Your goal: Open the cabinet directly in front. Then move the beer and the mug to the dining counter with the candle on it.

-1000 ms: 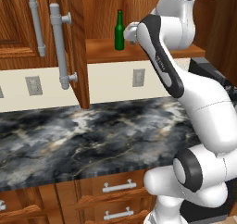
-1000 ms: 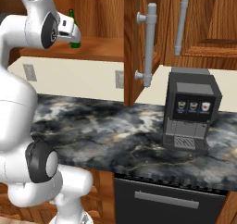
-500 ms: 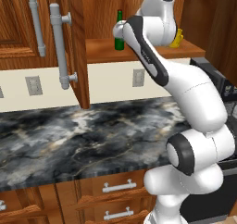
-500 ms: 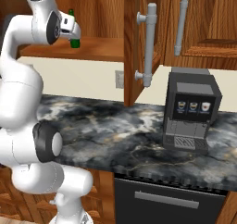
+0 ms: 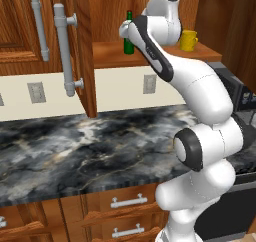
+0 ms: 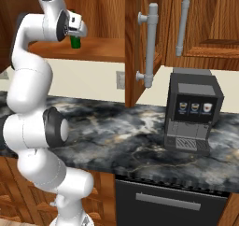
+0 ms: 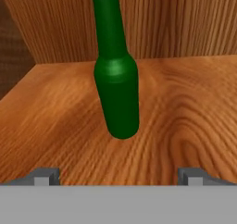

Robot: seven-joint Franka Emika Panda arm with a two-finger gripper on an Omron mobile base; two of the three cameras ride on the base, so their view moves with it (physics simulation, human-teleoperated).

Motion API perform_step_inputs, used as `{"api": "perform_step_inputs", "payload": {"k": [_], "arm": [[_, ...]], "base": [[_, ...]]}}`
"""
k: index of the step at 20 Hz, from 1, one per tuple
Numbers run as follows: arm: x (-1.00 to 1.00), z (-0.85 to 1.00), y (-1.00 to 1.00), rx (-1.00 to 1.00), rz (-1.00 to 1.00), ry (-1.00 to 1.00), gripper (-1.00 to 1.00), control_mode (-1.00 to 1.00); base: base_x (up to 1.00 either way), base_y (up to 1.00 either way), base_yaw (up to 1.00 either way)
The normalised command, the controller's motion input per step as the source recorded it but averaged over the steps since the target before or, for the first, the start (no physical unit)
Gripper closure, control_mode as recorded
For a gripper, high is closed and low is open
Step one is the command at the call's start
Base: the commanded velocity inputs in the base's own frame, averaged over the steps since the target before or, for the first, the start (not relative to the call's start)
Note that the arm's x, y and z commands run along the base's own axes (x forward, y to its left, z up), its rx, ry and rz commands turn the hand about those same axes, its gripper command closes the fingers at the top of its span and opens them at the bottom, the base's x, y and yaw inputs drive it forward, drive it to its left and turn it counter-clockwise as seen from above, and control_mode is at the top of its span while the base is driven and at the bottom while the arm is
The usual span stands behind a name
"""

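The cabinet stands open, its door (image 5: 82, 46) swung out to the left and a plain wood shelf (image 7: 185, 116) inside. On that shelf the green beer (image 7: 115, 89) stands upright, centred just ahead of my open gripper (image 7: 119, 176), with nothing between the fingertips (image 7: 46, 174). From the left base view my gripper (image 5: 125, 33) is at shelf height right in front of the beer (image 5: 129, 36). The yellow mug (image 5: 188, 40) sits further right on the shelf. In the right base view my gripper (image 6: 78, 31) covers most of the beer (image 6: 74, 43). The dining counter and the candle are out of view.
A dark marble worktop (image 5: 75, 151) runs under the cabinet, with drawers (image 5: 125, 203) below. A grey coffee machine (image 6: 193, 110) stands on it at the right, beneath a closed cabinet door (image 6: 205, 19). The open door's bar handle (image 5: 65, 51) juts out left of the arm.
The arm has swung leftward along the shelf, bringing the hand up in front of the beer and uncovering the mug. The jaws have stayed open.
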Motion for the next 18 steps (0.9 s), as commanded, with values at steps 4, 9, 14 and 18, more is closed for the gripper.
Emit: {"api": "perform_step_inputs", "payload": {"k": [4, 9, 14, 18], "arm": [[0.47, 0.0, 0.0, 0.0, 0.0, 0.0, -1.0, -1.0], [0.4, 0.0, 0.06, 0.0, 0.0, 0.0, -1.0, -1.0], [0.26, 0.0, 0.2, 0.0, 0.0, 0.0, -1.0, -1.0], [0.18, 0.0, 0.1, 0.0, 0.0, 0.0, -1.0, -1.0]], "base": [[0.0, 0.0, 0.0], [0.0, 0.0, 0.0], [0.0, 0.0, 0.0], [0.0, 0.0, 0.0]]}}
